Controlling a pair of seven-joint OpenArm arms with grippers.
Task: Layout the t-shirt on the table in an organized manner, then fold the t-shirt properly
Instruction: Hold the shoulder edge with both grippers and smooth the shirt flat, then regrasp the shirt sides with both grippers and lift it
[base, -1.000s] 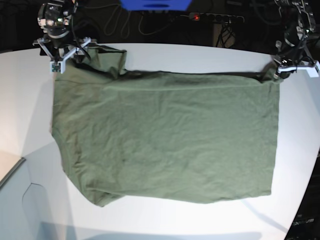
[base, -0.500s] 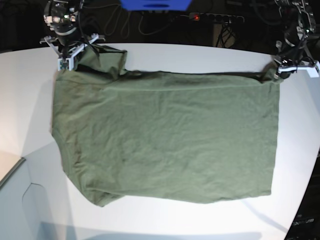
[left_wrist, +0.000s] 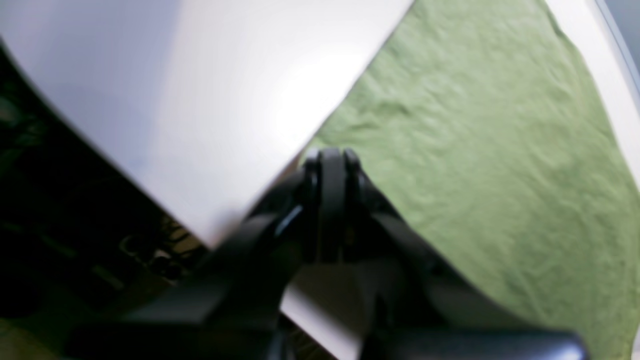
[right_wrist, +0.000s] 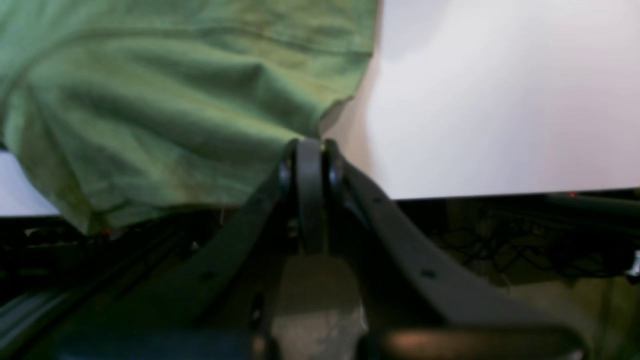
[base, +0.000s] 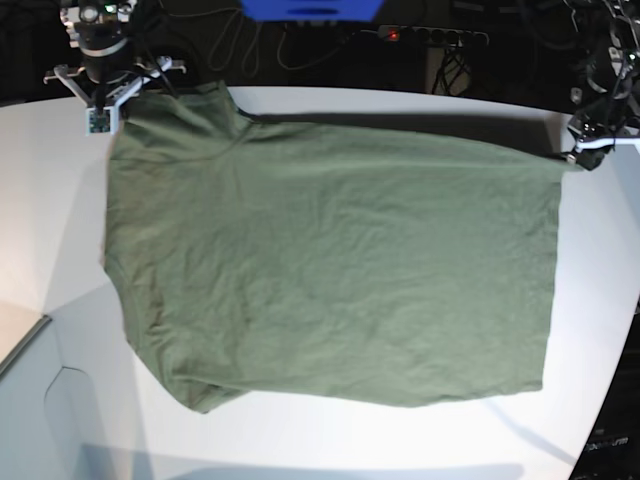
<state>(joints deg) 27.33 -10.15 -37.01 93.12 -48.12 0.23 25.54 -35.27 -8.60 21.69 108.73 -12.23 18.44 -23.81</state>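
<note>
The olive-green t-shirt (base: 330, 260) lies spread across the white table (base: 60, 220), its far edge raised and pulled taut between both grippers. My right gripper (base: 100, 118) is at the far left of the base view, shut on the shirt's far left corner. In the right wrist view the fabric (right_wrist: 175, 100) runs into the closed gripper (right_wrist: 310, 145). My left gripper (base: 585, 155) is at the far right, shut on the other far corner. The left wrist view shows the cloth (left_wrist: 475, 150) meeting the closed gripper (left_wrist: 331, 155).
Beyond the table's far edge are a blue object (base: 310, 8), a power strip (base: 430, 35) with a red light, and dark cables. The table's edge has a notch at the lower left (base: 30, 340). Bare white table (left_wrist: 200, 100) lies around the shirt.
My right gripper has shut on the far left corner and moved up and back. The left gripper also rose. The shirt's far edge has lifted and the folded flap at far left has opened out.
</note>
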